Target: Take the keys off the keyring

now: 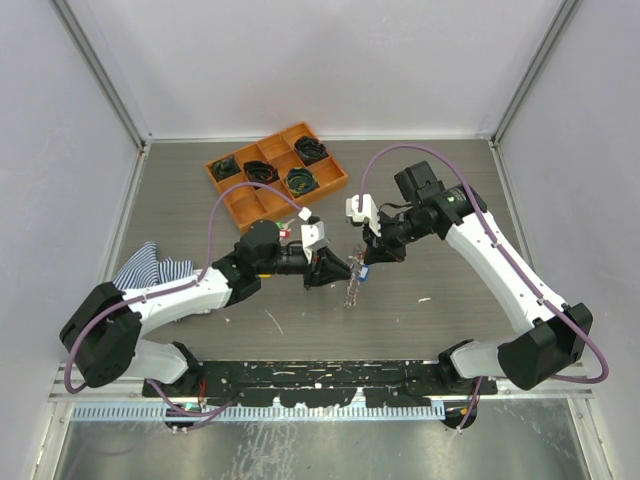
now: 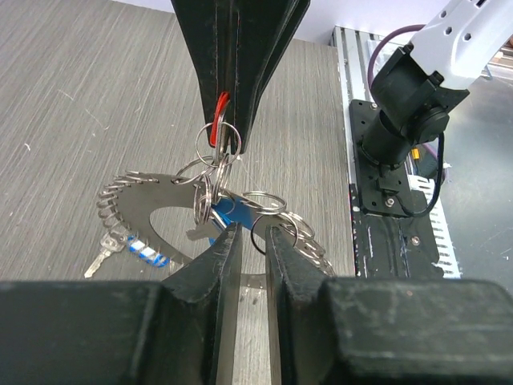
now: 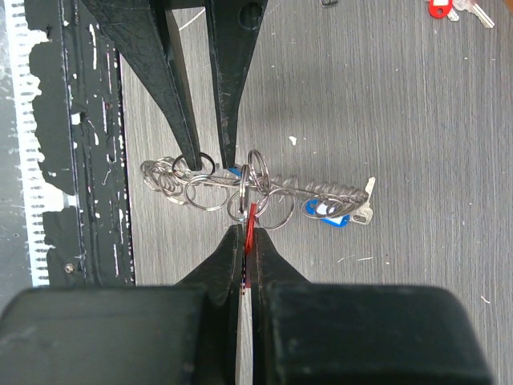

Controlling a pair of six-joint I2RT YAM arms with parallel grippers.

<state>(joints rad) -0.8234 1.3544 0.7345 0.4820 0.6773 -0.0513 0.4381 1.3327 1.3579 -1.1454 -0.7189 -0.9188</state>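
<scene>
Jaws nearly closed, the left gripper (image 2: 255, 239) is at a split ring (image 3: 203, 164) of the keyring (image 3: 296, 187), held above the table (image 1: 170, 190). The right gripper (image 3: 247, 233) clamps a red tag (image 3: 249, 218). A blue-tagged key (image 3: 330, 210) hangs at the far end.

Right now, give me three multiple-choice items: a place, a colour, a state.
1. The orange plastic compartment tray sits A) at the table's far side B) at its near edge C) off the table.
2. The silver key on the spiky grey wire keyring has a tag coloured A) green B) blue C) yellow.
3. The right arm's fingers are A) wide open B) out of view C) shut on a red tag.
A, seen at the back from above; B, blue in both wrist views; C, red pinched between them.
</scene>
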